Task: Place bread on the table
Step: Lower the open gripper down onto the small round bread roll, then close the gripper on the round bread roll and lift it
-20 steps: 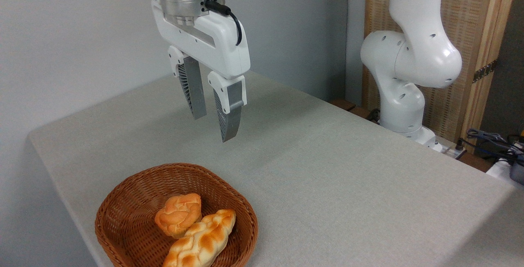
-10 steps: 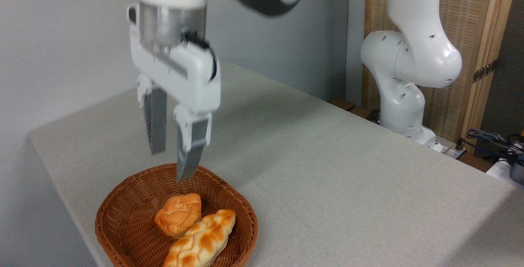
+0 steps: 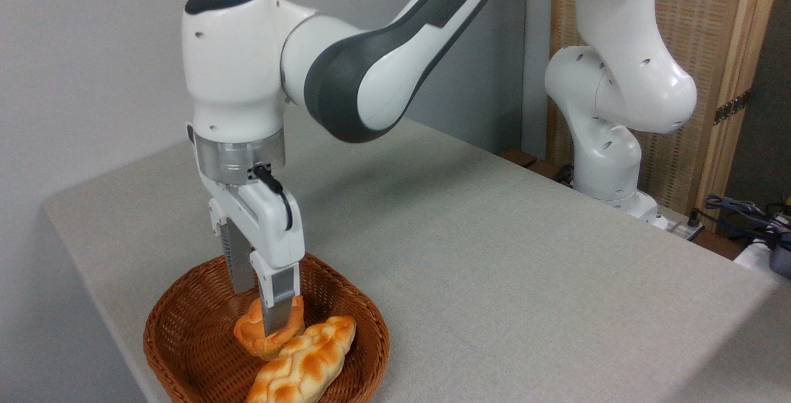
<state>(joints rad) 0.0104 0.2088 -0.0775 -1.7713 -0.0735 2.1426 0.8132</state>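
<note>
Down inside the wicker basket (image 3: 185,329), near the table's front left corner, the gripper (image 3: 259,313) stands upright with its two fingers straddling the bread (image 3: 253,334). One finger sits in front of the bun and covers its middle; the other drops behind it at the basket's back wall. The pads are not yet pressing the crust, though the jaws stand only about a bun's width apart.

That bread lies on the basket floor, toward the centre, its golden-orange top showing on either side of the front finger. Just beside it, toward the basket's front right rim and touching its lower edge, lies the longer braided loaf (image 3: 306,363).

Around the basket, the table (image 3: 507,267) spreads away to the right and rear as a bare grey-beige cloth. Beyond its far right edge, well apart from the basket, stands the arm's white base (image 3: 609,162) before a wooden screen (image 3: 723,50).
</note>
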